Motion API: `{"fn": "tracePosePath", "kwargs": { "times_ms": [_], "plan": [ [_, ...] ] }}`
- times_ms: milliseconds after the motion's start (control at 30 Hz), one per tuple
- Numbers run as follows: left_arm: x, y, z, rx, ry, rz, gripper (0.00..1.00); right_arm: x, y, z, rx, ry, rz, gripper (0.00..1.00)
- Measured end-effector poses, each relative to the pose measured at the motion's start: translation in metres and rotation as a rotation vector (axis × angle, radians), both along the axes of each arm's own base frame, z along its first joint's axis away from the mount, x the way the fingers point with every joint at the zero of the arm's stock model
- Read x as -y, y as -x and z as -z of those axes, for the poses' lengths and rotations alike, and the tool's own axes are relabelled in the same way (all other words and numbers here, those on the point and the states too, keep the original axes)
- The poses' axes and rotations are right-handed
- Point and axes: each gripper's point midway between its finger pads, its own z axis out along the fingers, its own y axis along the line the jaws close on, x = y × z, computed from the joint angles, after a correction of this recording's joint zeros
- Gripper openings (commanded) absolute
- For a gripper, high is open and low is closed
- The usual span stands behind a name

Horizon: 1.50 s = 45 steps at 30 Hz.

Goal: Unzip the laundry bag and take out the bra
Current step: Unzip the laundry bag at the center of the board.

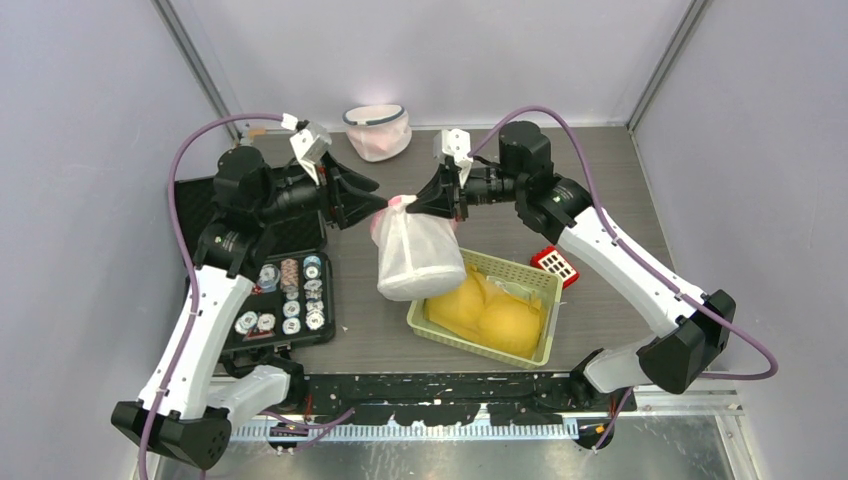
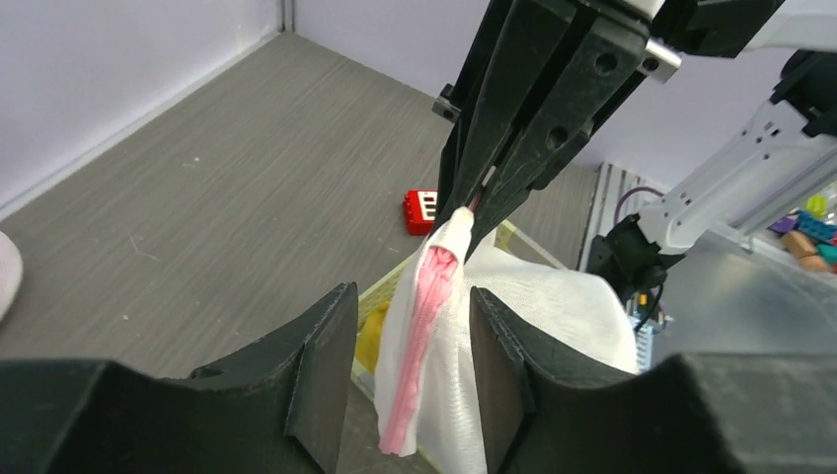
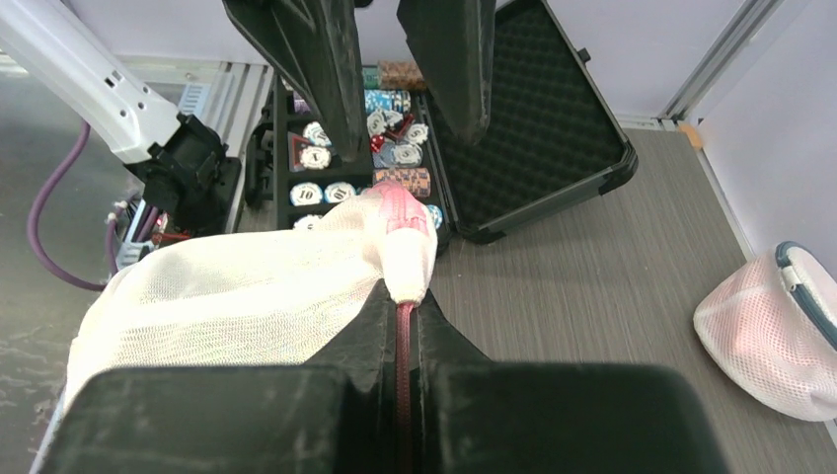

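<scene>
Right gripper (image 3: 400, 308) clamped on laundry bag (image 1: 420, 262) zipper edge, centre frame. Left gripper (image 2: 413, 331) jaws apart, straddling bag top. Yellow bra (image 1: 490, 312) sits in basket (image 1: 535, 275).

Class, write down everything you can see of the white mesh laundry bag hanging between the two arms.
The laundry bag is white fine mesh, soft and puffed, with a pink zipper running along its upper edge. It hangs in the air, its top pinched at the zipper by the shut right hand. The left hand is open, its fingers on either side of that edge without clamping it. The bag's bottom hangs by a corner of the green basket; whether they touch cannot be told.
</scene>
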Motion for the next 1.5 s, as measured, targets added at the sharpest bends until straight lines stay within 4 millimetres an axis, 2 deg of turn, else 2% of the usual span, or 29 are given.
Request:
{"fn": "tracePosePath", "kwargs": {
  "times_ms": [167, 300, 467, 533, 667, 833, 1067, 1133, 1233, 1267, 1300, 1400, 1433, 1500],
  "plan": [
    [0.004, -0.003, -0.002, -0.117, 0.039, -0.001, 0.47, 0.001, -0.001, 0.006, 0.017, 0.017, -0.002, 0.0],
    [0.008, -0.013, 0.008, -0.215, 0.039, -0.01, 0.48, 0.001, -0.001, 0.005, 0.03, 0.017, -0.001, 0.0],
    [0.013, -0.014, 0.02, -0.288, 0.024, -0.014, 0.46, 0.002, -0.001, 0.004, 0.038, 0.017, 0.001, 0.0],
    [0.014, -0.011, 0.021, -0.285, 0.02, 0.003, 0.44, 0.002, -0.001, 0.005, 0.039, 0.019, 0.0, 0.01],
    [0.014, -0.003, 0.024, -0.228, -0.004, 0.055, 0.34, 0.003, 0.0, 0.007, 0.039, 0.024, -0.006, 0.01],
    [0.016, 0.009, 0.026, -0.155, -0.035, 0.136, 0.32, 0.004, 0.005, 0.007, 0.042, 0.031, -0.023, 0.02],
    [0.019, 0.013, 0.031, -0.127, -0.053, 0.186, 0.4, 0.006, 0.01, 0.008, 0.045, 0.035, -0.045, 0.06],
    [0.021, 0.014, 0.033, -0.124, -0.059, 0.195, 0.33, 0.006, 0.011, 0.008, 0.042, 0.036, -0.05, 0.08],
    [0.023, 0.016, 0.036, -0.12, -0.069, 0.209, 0.13, 0.006, 0.013, 0.009, 0.035, 0.036, -0.055, 0.1],
    [0.024, 0.016, 0.037, -0.122, -0.071, 0.213, 0.03, 0.006, 0.013, 0.009, 0.03, 0.036, -0.055, 0.11],
    [0.024, 0.017, 0.037, -0.124, -0.072, 0.215, 0.0, 0.006, 0.013, 0.009, 0.023, 0.037, -0.052, 0.16],
    [0.025, 0.018, 0.036, -0.113, -0.076, 0.223, 0.0, 0.006, 0.014, 0.008, -0.024, 0.034, -0.044, 0.51],
    [0.025, 0.017, 0.035, -0.108, -0.074, 0.222, 0.0, 0.006, 0.016, 0.006, -0.041, 0.029, -0.046, 0.56],
    [0.026, 0.014, 0.032, -0.094, -0.061, 0.213, 0.0, 0.005, 0.018, -0.001, -0.065, 0.012, -0.048, 0.59]
  ]
}}
